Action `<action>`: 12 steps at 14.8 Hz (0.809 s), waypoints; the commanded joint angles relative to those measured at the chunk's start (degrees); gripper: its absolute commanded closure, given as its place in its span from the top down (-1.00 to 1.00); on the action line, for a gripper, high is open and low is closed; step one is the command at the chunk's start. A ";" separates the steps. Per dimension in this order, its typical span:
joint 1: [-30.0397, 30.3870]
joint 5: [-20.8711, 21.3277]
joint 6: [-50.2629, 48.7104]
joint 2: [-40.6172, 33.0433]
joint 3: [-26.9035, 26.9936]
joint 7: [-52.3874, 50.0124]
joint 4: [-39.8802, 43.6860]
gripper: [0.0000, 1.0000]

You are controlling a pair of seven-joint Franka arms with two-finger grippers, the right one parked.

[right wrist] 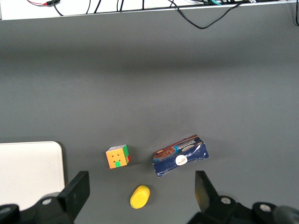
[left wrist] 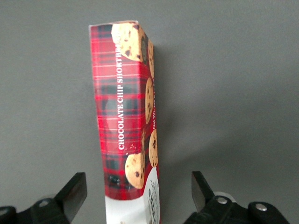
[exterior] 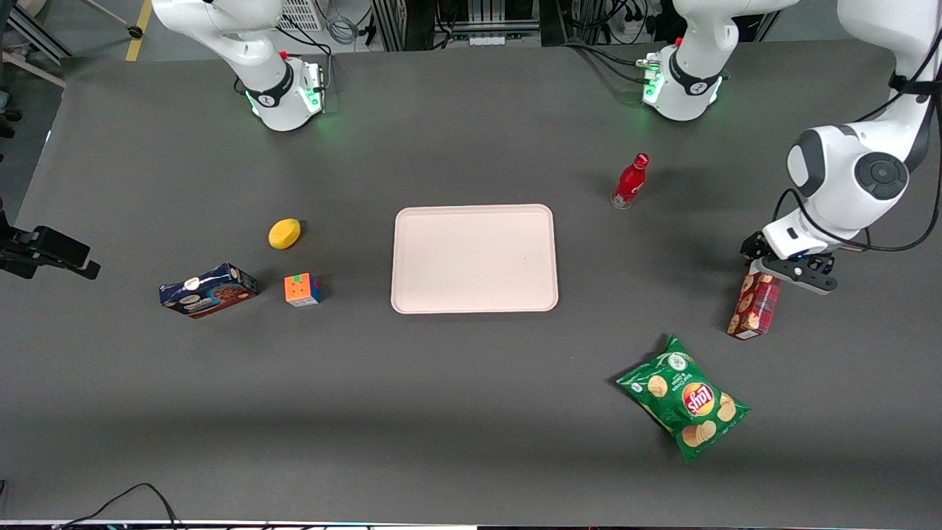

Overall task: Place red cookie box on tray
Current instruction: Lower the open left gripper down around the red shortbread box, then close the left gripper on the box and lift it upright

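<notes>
The red cookie box lies on the dark table toward the working arm's end, well away from the tray. It is a slim tartan carton with pictured cookies and a white end panel. My gripper hovers over the end of the box that is farther from the front camera. In the left wrist view the gripper is open, and its two black fingers straddle the white end with a gap on each side, touching nothing. The tray holds nothing.
A red bottle stands between the tray and the working arm's base. A green chips bag lies nearer the front camera than the red box. Toward the parked arm's end are a blue cookie box, a colour cube and a lemon.
</notes>
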 commanded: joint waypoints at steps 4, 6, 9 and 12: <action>0.00 -0.02 8.71 6.56 0.07 2.17 -0.29 1.00; 0.00 -0.02 8.71 6.74 0.07 2.17 -0.29 1.00; 0.00 -0.20 8.71 6.92 0.07 2.08 -0.29 0.93; 0.00 -0.20 8.54 6.92 0.07 2.08 0.23 -0.55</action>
